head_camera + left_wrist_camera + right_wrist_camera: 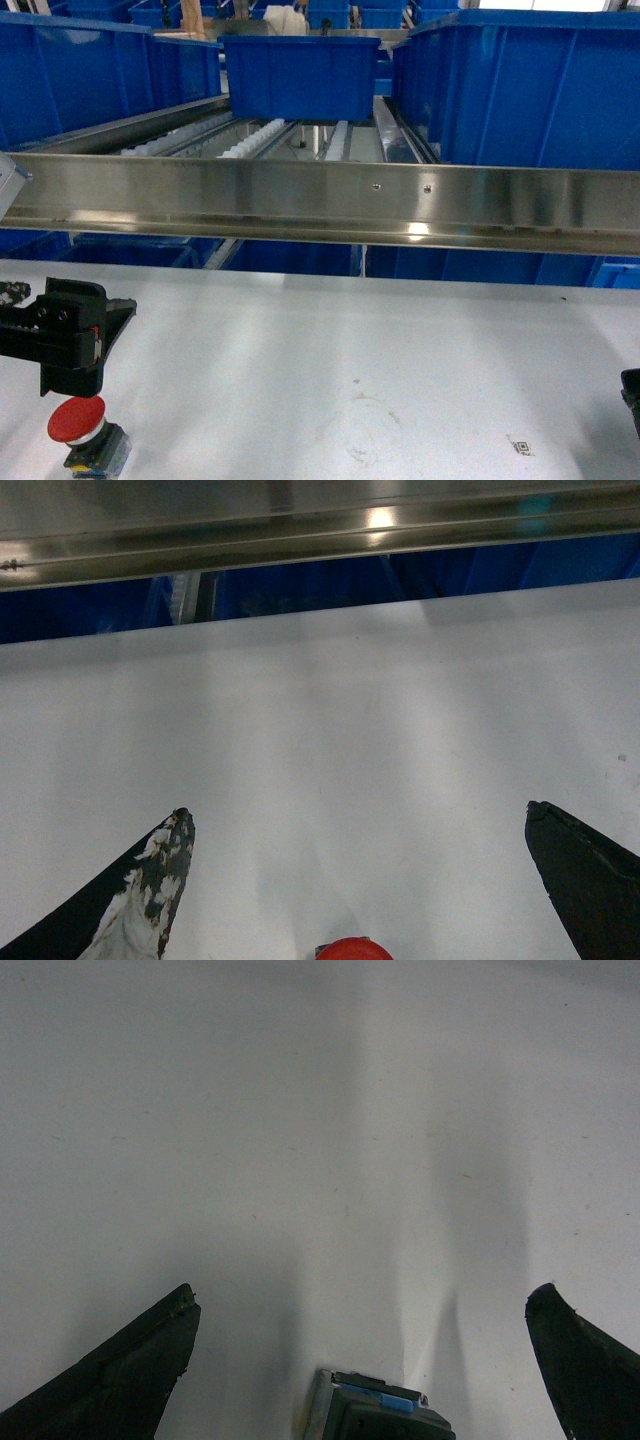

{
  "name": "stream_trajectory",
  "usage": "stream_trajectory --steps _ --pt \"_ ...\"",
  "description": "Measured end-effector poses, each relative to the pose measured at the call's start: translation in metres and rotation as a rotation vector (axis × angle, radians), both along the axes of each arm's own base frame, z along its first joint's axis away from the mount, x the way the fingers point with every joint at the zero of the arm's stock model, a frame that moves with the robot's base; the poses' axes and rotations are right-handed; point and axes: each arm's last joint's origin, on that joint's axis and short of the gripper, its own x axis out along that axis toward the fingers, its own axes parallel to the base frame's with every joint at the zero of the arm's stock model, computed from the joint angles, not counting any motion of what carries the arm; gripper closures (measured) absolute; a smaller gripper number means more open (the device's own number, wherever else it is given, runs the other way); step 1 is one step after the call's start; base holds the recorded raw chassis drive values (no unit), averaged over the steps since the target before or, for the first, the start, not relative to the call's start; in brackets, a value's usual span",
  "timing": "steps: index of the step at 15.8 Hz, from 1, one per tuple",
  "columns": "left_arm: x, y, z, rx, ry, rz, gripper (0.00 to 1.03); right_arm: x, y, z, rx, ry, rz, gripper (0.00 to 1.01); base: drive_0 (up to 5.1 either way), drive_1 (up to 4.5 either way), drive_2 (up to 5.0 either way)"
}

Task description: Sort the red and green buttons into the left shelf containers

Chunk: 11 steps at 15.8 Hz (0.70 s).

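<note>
Currently on hand, for your grasp planning:

Item one: red button (77,420), wide mushroom cap on a blocky dark base, standing upright near the front left corner of the white table (330,350). You have the left gripper (62,335) just behind it, fingers (160,865) spread wide and holding nothing; the left wrist view catches only the cap's top edge at the bottom of the frame.

Item two: a dark blocky part (375,1405) with a blue tab, low between the parted fingers of the right gripper (365,1360), resting on the table. Probably the green button's base, but no green cap shows, so you cannot confirm it. In the head view only a sliver of that gripper appears at the right edge.

Item three: blue bins (95,65) on the roller shelf behind the steel rail (320,195), well apart from both buttons.

Handling, by judgement: rigid, light, not fragile. The domed cap looks smooth and likely to slip; take hold across the flat sides of the square base, below the cap.
</note>
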Motion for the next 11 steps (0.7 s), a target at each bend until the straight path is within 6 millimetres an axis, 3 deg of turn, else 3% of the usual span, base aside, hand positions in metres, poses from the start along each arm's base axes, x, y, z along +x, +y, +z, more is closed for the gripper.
stream_trajectory --steps 6,11 --pt "0.0 0.0 0.0 0.0 0.0 -0.001 0.05 0.0 -0.002 -0.02 -0.01 0.034 -0.017 0.04 0.0 0.0 0.0" --pt "0.0 0.0 0.0 0.002 0.0 -0.001 0.05 -0.001 -0.005 -0.024 -0.02 0.018 -0.027 0.56 0.0 0.0 0.0"
